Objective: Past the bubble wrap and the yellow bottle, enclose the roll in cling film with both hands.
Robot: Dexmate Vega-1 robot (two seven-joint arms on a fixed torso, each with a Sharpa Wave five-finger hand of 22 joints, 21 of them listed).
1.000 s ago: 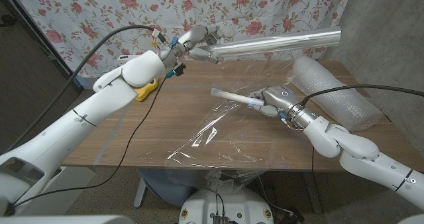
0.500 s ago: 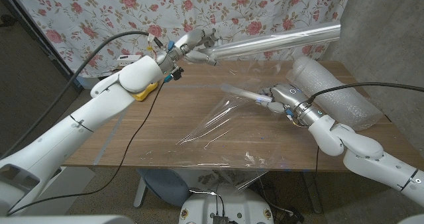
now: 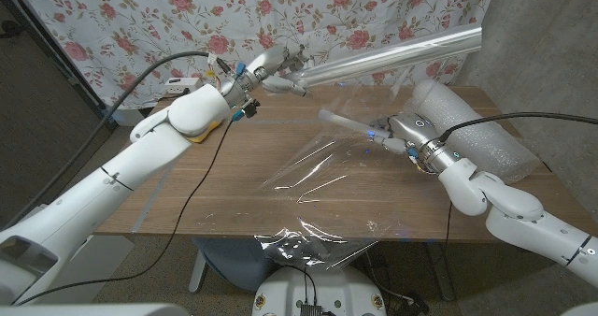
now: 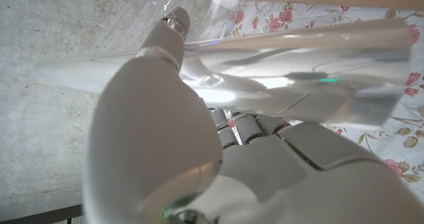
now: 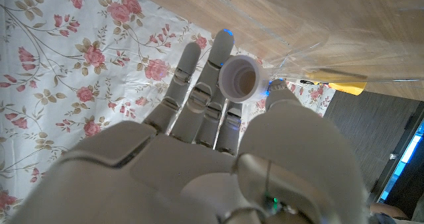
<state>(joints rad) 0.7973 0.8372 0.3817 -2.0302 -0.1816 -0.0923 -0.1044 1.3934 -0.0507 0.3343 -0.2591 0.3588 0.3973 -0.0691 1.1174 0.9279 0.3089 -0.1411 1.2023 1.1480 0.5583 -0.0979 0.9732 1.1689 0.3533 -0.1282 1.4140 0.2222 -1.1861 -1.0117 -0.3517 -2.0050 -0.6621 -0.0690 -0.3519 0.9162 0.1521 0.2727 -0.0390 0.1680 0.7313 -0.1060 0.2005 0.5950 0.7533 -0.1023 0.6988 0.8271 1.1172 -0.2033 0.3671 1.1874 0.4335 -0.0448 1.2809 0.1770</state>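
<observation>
My left hand [image 3: 278, 68] grips one end of the long shiny cling film tube [image 3: 402, 54], held in the air over the table's far edge; the left wrist view shows this hand [image 4: 199, 151] wrapped around the tube [image 4: 298, 71]. My right hand [image 3: 404, 132] holds a thin white roll [image 3: 346, 122] above the table, pointing toward the left arm. In the right wrist view the roll's open end [image 5: 240, 78] sticks out past the fingers [image 5: 212, 85]. A loose sheet of cling film [image 3: 318, 176] hangs from the tube, drapes past the roll and trails over the front edge.
A large bubble wrap bundle [image 3: 467, 129] lies on the right side of the wooden table [image 3: 234, 185], just behind my right forearm. A yellow bottle [image 3: 201, 131] peeks out from under my left arm. A floral cloth hangs behind the table. A black cable runs along each arm.
My right hand has moved the white roll to the right and slightly toward the far side, dragging the film sheet with it. The left hand and tube have stayed at about the same height.
</observation>
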